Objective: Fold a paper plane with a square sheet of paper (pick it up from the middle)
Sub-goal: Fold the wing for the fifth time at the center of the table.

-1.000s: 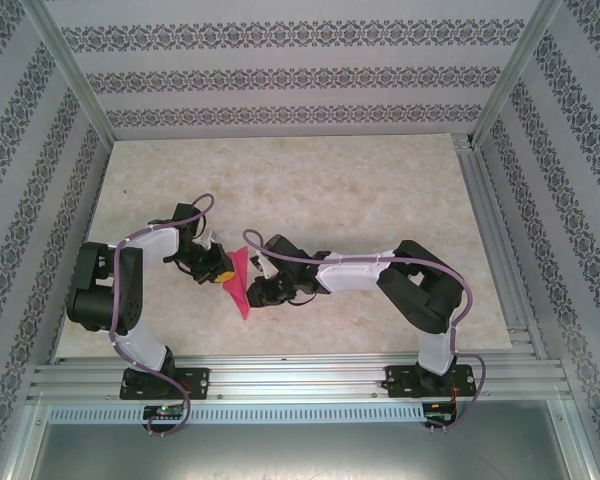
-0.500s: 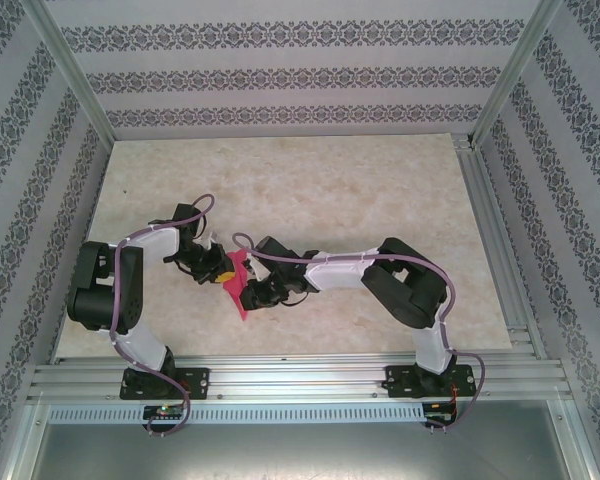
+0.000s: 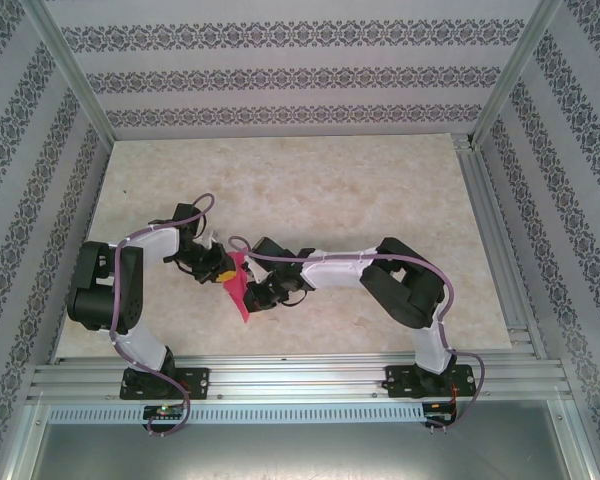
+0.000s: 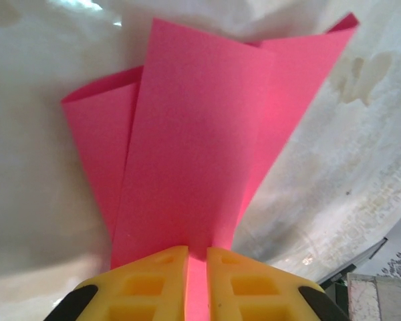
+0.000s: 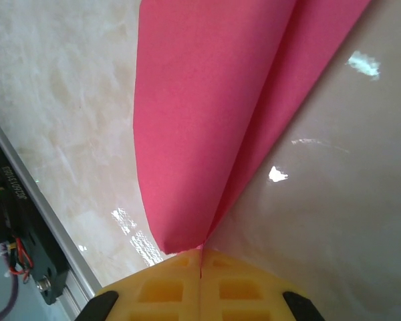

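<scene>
Magenta-pink creased sheet of paper (image 3: 241, 288) hangs between the arms near the front of the beige marbled tabletop (image 3: 380, 190). The left gripper (image 4: 197, 261) and the right gripper (image 5: 200, 262) each pinch it.

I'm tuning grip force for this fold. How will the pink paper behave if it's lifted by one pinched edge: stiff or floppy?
Probably floppy: the pink paper fans out in loose, curved layers above the left gripper. It is likely very light, since the sheet looks thin at its edges. It may slip or crease easily, as the right gripper pinches just a narrow tip.
</scene>
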